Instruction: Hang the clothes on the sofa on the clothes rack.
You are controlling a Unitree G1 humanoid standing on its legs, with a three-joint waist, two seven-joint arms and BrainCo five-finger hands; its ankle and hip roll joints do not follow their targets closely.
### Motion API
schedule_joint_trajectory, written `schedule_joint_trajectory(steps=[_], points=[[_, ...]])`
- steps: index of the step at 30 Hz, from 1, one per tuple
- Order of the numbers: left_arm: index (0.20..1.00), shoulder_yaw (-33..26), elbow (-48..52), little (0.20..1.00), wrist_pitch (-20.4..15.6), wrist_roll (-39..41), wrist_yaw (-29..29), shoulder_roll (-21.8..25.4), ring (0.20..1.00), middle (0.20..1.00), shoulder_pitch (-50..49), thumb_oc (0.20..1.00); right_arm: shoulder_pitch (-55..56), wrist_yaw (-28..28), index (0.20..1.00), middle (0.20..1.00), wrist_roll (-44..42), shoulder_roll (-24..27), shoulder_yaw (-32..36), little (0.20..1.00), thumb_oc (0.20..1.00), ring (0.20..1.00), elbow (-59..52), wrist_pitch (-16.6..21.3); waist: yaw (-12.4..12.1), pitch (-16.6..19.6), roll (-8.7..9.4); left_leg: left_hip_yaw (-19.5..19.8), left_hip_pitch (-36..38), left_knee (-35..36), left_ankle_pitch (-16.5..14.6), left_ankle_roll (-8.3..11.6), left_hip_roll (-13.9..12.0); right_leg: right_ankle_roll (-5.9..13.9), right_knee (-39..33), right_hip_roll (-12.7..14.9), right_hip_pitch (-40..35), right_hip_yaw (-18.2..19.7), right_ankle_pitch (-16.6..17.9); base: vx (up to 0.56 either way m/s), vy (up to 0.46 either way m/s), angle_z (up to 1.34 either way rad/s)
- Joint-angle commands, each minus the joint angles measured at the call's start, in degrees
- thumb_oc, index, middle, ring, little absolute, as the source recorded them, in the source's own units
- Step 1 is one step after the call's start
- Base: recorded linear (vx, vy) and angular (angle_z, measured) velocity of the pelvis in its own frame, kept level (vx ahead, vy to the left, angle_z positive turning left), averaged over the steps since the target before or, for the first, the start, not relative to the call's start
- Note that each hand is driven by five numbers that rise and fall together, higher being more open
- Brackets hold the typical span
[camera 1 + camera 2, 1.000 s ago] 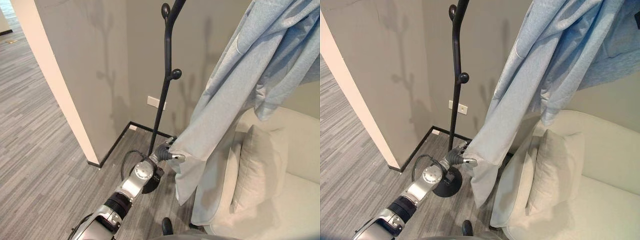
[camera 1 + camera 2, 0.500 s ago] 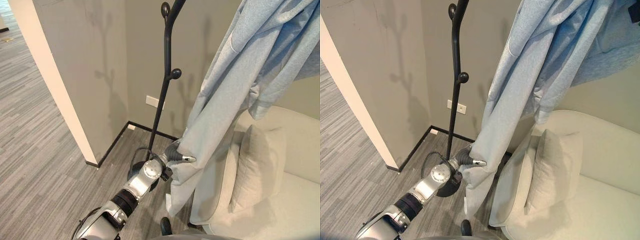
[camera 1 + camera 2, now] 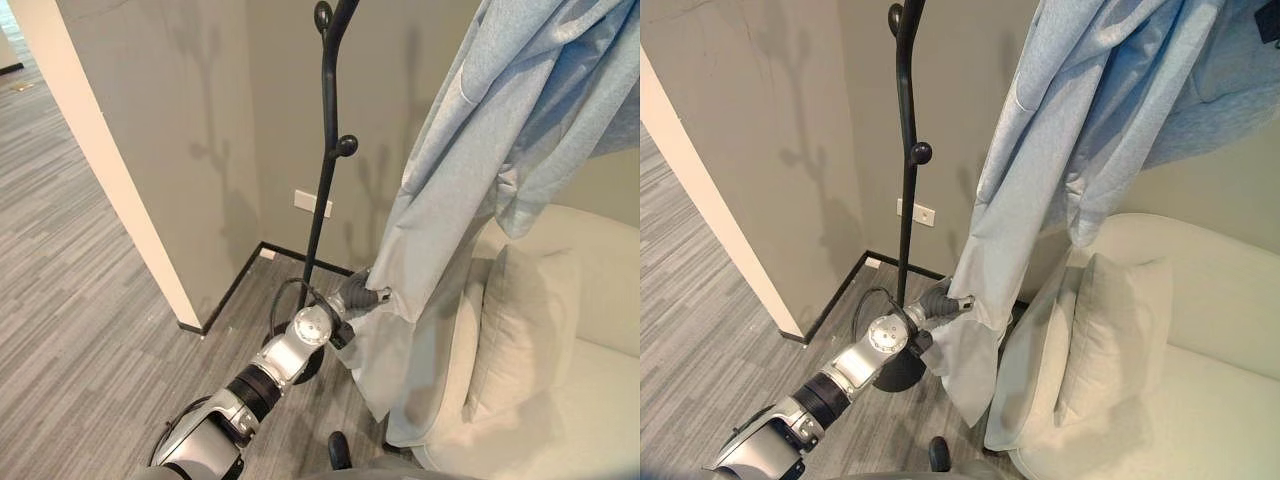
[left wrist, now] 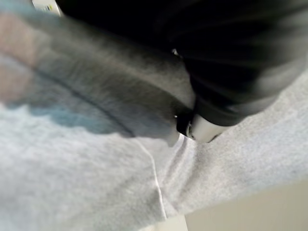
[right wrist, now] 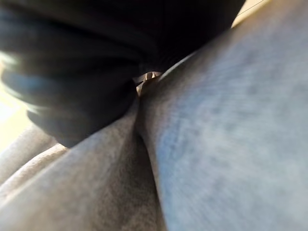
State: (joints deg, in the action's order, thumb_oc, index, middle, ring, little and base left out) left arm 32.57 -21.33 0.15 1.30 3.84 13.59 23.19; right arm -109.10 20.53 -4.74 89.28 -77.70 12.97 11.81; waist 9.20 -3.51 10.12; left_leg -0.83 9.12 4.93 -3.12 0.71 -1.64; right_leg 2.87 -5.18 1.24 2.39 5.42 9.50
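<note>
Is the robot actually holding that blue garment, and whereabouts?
Yes. Its left hand pinches the light blue garment at a lower edge. The right hand is buried in the cloth, grip unclear.

A light blue garment (image 3: 470,190) hangs in long folds from above, its lower edge draping down beside the cream sofa (image 3: 570,400). The black rack (image 3: 328,170), an upright pole with knobbed pegs on a round base, stands just beside it, bare.

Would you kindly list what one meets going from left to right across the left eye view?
Cream wall corner → black metal clothes rack → left hand gripping the hem → hanging light blue garment → cream cushion on the cream sofa.
</note>
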Motion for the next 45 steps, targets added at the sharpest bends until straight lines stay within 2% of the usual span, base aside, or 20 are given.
schedule_joint_trajectory(steps=[1, 6, 7, 8, 11, 12, 13, 15, 16, 17, 18, 19, 21, 24, 25, 27, 32, 38, 40, 45], points=[[0.200, -2.3, 8.6, 0.200, -3.4, 0.1, -2.5, 2.4, 0.200, 0.200, 4.9, 0.200, -8.6, 1.9, 0.200, 0.200, -2.9, 4.6, 2.7, 0.200, 0.200, 0.200, 4.3, -2.2, -2.0, -1.4, -1.76, -0.5, -1.6, 0.1, -0.7, 0.51, -3.6, -0.88, 0.2, 0.9, -0.8, -2.1, -1.3, 0.00, 0.000, 0.00], [0.200, -6.0, 12.2, 0.200, -3.6, -0.9, -3.6, 5.8, 0.200, 0.200, 4.3, 0.200, -2.7, 1.2, 0.200, 0.200, -2.5, 6.4, 7.8, 0.200, 0.200, 0.200, 3.5, -2.4, -2.5, -1.1, -2.00, -0.3, -1.7, 0.1, -0.6, 0.52, -3.5, -0.91, 0.2, 1.0, -0.9, -2.2, -1.1, 0.00, 0.000, 0.00], [0.200, -9.9, 16.9, 0.200, -3.8, -1.2, -4.3, 7.8, 0.200, 0.200, 3.4, 0.200, 2.1, 0.5, 0.200, 0.200, -1.9, 8.3, 11.1, 0.200, 0.200, 0.200, 1.7, -2.6, -3.1, -1.1, -3.07, -0.1, -1.9, 0.1, -0.3, 0.55, -3.4, -0.92, 0.2, 1.1, -0.9, -2.3, -0.9, 0.00, 0.000, 0.00], [0.200, -9.9, 17.0, 0.200, -3.7, -1.2, -4.3, 7.9, 0.200, 0.200, 3.3, 0.200, 3.1, 0.5, 0.200, 0.200, -1.8, 8.3, 12.2, 0.200, 0.200, 0.200, 1.6, -2.7, -3.0, -1.1, -3.02, -0.1, -1.9, 0.1, -0.3, 0.56, -3.5, -0.93, 0.2, 1.1, -0.9, -2.3, -0.9, 0.00, 0.000, 0.00], [0.200, -15.9, 22.3, 0.200, -3.9, -1.3, -5.2, 8.2, 0.200, 0.200, 1.4, 0.200, 12.6, 0.1, 0.200, 0.200, -0.8, 9.8, 21.5, 0.200, 0.200, 0.200, -2.2, -2.7, -3.5, -1.0, -5.26, 0.2, -2.4, 0.1, 0.2, 0.54, -3.2, -0.96, 0.2, 1.3, -0.7, -2.4, -0.6, 0.00, 0.000, 0.00], [0.200, -20.8, 26.7, 0.200, -4.2, -1.4, -5.9, 8.6, 0.200, 0.200, -0.3, 0.200, 22.7, 0.3, 0.200, 0.200, -0.3, 8.9, 32.5, 0.200, 0.200, 0.200, -4.7, -2.6, -3.3, -0.7, -7.17, 0.4, -2.5, 0.1, 0.3, 0.51, -3.1, -0.97, 0.2, 1.4, -0.6, -2.6, -0.6, 0.00, 0.000, 0.00], [0.200, -21.0, 26.9, 0.200, -4.1, -1.4, -5.8, 9.0, 0.200, 0.200, -0.6, 0.200, 26.4, 0.4, 0.200, 0.200, 0.0, 8.4, 36.2, 0.200, 0.200, 0.200, -4.9, -2.7, -3.0, -0.6, -6.87, 0.4, -2.5, 0.1, 0.3, 0.52, -3.1, -0.98, 0.2, 1.4, -0.6, -2.6, -0.6, 0.00, 0.000, 0.00], [0.200, -25.7, 30.6, 0.200, -4.2, -1.2, -6.3, 10.5, 0.200, 0.200, -2.9, 0.200, 47.2, 0.8, 0.200, 0.200, 1.6, 4.3, 57.6, 0.200, 0.200, 0.200, -7.4, -2.7, -1.8, -0.1, -7.22, 0.6, -2.6, 0.1, 0.5, 0.49, -3.1, -1.01, 0.2, 1.3, -0.6, -2.7, -0.6, 0.00, 0.005, 0.02], [0.200, -27.2, 32.2, 0.200, -4.2, -1.1, -6.6, 12.2, 0.200, 0.200, -3.8, 0.200, 60.1, 0.7, 0.200, 0.200, 2.5, 1.4, 70.7, 0.200, 0.200, 0.200, -9.5, -2.9, -1.5, 0.2, -6.18, 0.8, -2.8, 0.1, 0.6, 0.49, -3.1, -1.03, 0.2, 1.3, -0.5, -2.7, -0.6, 0.00, 0.014, 0.15], [0.200, -29.4, 33.7, 0.200, -4.4, -1.0, -7.1, 13.1, 0.200, 0.200, -4.5, 0.200, 67.1, 0.9, 0.200, 0.200, 3.6, -1.1, 78.0, 0.200, 0.200, 0.200, -10.9, -2.9, -1.3, 0.2, -6.18, 0.7, -2.8, 0.1, 0.7, 0.47, -3.1, -1.01, 0.2, 1.4, -0.5, -2.8, -0.6, 0.00, 0.010, 0.23], [0.200, -29.9, 35.4, 0.200, -4.4, -1.2, -7.4, 14.9, 0.200, 0.200, -4.6, 0.200, 79.6, 0.6, 0.200, 0.200, 4.4, -4.9, 90.5, 0.200, 0.200, 0.200, -13.6, -3.1, -2.0, 0.2, -4.82, 0.9, -2.9, 0.1, 0.8, 0.46, -3.1, -1.05, 0.2, 1.4, -0.5, -2.9, -0.6, 0.00, 0.012, 0.24], [0.200, -30.2, 36.7, 0.200, -4.4, -1.0, -7.6, 15.7, 0.200, 0.200, -4.6, 0.200, 88.8, 0.1, 0.200, 0.200, 5.5, -8.4, 99.3, 0.200, 0.200, 0.200, -16.1, -3.6, -3.3, 0.0, -4.03, 1.1, -2.9, 0.1, 0.9, 0.46, -3.0, -1.07, 0.2, 1.5, -0.5, -2.9, -0.6, -0.01, 0.007, 0.21], [0.200, -31.5, 38.7, 0.200, -4.5, -0.6, -8.2, 16.4, 0.200, 0.200, -4.7, 0.200, 96.8, -0.9, 0.200, 0.200, 7.2, -12.7, 106.1, 0.200, 0.200, 0.200, -18.9, -4.2, -5.0, -0.2, -4.00, 1.0, -2.7, 0.1, 0.6, 0.44, -3.1, -1.07, 0.3, 1.5, -0.8, -3.1, -1.0, 0.01, 0.012, 0.14], [0.200, -33.9, 40.5, 0.200, -4.8, -0.4, -9.1, 17.7, 0.200, 0.200, -5.3, 0.200, 99.6, -1.5, 0.200, 0.200, 8.3, -17.9, 108.4, 0.200, 0.200, 0.200, -20.8, -4.6, -6.0, -0.3, -4.48, 1.0, -2.7, 0.1, 0.7, 0.48, -3.1, -1.09, 0.3, 1.5, -0.8, -3.2, -1.0, 0.00, 0.010, -0.04], [0.200, -35.4, 41.8, 0.200, -5.0, -0.4, -9.5, 18.7, 0.200, 0.200, -5.9, 0.200, 100.0, -2.2, 0.200, 0.200, 9.4, -22.3, 108.5, 0.200, 0.200, 0.200, -22.9, -4.7, -6.4, -0.2, -4.75, 1.1, -2.8, 0.1, 0.9, 0.52, -3.0, -1.13, 0.4, 1.7, -0.8, -3.4, -1.1, 0.00, 0.000, 0.00], [0.200, -36.4, 42.4, 0.200, -5.3, -0.3, -10.3, 20.5, 0.200, 0.200, -5.5, 0.200, 99.3, -2.7, 0.200, 0.200, 10.9, -26.1, 107.8, 0.200, 0.200, 0.200, -25.3, -4.9, -7.1, -0.1, -5.16, 1.0, -2.9, 0.1, 1.1, 0.60, -3.0, -1.19, 0.4, 1.9, -0.8, -3.7, -1.2, 0.00, 0.000, 0.00], [0.200, -36.5, 42.1, 0.200, -5.5, -1.0, -11.4, 23.0, 0.200, 0.200, -3.4, 0.200, 96.7, -3.5, 0.200, 0.200, 12.3, -29.4, 104.8, 0.200, 0.200, 0.200, -27.4, -5.2, -7.6, -0.2, -5.58, 1.0, -2.8, 0.1, 1.3, 0.65, -3.0, -1.22, 0.5, 2.1, -1.0, -4.0, -1.4, 0.00, 0.000, 0.00], [0.200, -35.5, 38.9, 0.200, -5.7, -3.9, -14.7, 26.7, 0.200, 0.200, 3.5, 0.200, 90.6, -3.2, 0.200, 0.200, 14.6, -28.6, 99.9, 0.200, 0.200, 0.200, -27.3, -5.8, -8.1, -0.8, -5.80, 1.0, -2.9, 0.1, 1.7, 0.73, -2.8, -1.19, 0.4, 2.5, -1.3, -4.3, -1.5, 0.00, 0.003, 0.01], [0.200, -34.2, 36.3, 0.200, -5.5, -6.0, -16.9, 28.4, 0.200, 0.200, 8.3, 0.200, 86.1, -1.4, 0.200, 0.200, 15.3, -27.7, 98.3, 0.200, 0.200, 0.200, -25.7, -6.3, -8.3, -1.2, -5.97, 1.0, -2.8, 0.1, 1.6, 0.69, -2.7, -1.16, 0.4, 2.5, -1.6, -4.4, -1.7, 0.00, 0.000, 0.00], [0.200, -32.9, 31.9, 0.200, -5.2, -7.3, -21.2, 32.2, 0.200, 0.200, 17.3, 0.200, 78.9, 2.0, 0.200, 0.200, 16.7, -23.5, 95.0, 0.200, 0.200, 0.200, -18.7, -8.2, -8.8, -1.3, -6.34, 1.0, -2.5, 0.1, 1.3, 0.65, -2.7, -0.98, 0.2, 2.4, -2.3, -4.6, -2.4, 0.02, 0.006, 0.01]])
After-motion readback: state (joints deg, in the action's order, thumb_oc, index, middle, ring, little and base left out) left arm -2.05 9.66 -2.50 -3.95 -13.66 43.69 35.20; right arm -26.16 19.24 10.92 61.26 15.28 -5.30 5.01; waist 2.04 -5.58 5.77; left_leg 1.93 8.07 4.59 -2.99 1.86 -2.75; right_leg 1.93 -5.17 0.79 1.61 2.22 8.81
